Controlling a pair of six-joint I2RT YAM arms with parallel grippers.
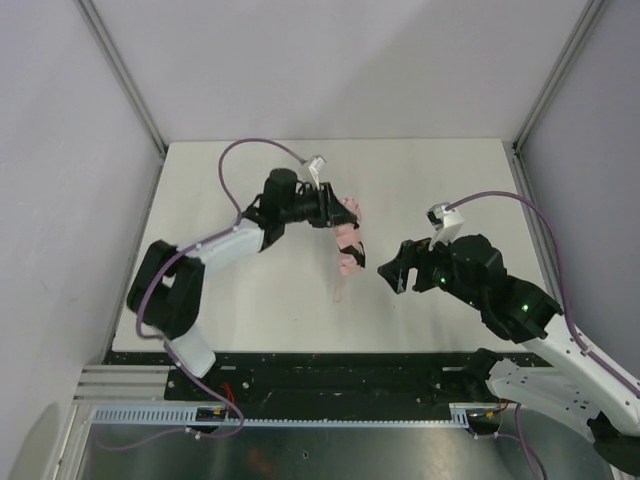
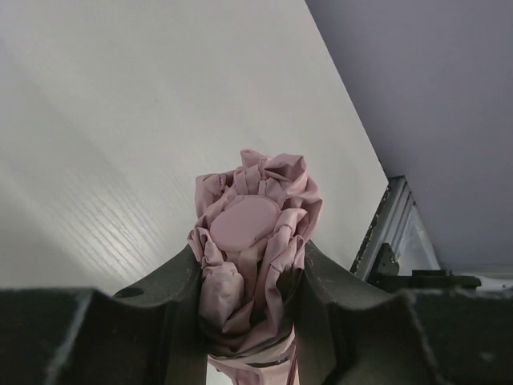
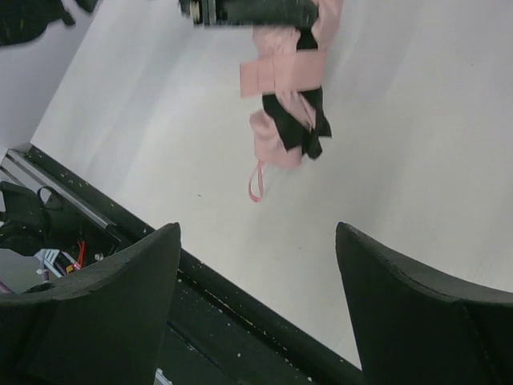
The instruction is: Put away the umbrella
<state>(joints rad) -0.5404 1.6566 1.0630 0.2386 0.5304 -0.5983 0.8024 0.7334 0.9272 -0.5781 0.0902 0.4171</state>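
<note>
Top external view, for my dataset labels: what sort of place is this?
Likely a robotics lab cell: white wooden table, plain grey wall panels, aluminium frame posts.

umbrella point(image 2: 250, 233): pale pink, black patch | table point(image 1: 440, 180): white | back wall point(image 1: 350, 60): lilac-grey

A white table point(image 1: 450, 190) stood between pale lilac walls point(image 1: 330, 60), metal posts point(image 1: 122, 75) at its back corners, a black strip point(image 1: 350, 370) in front.
</note>
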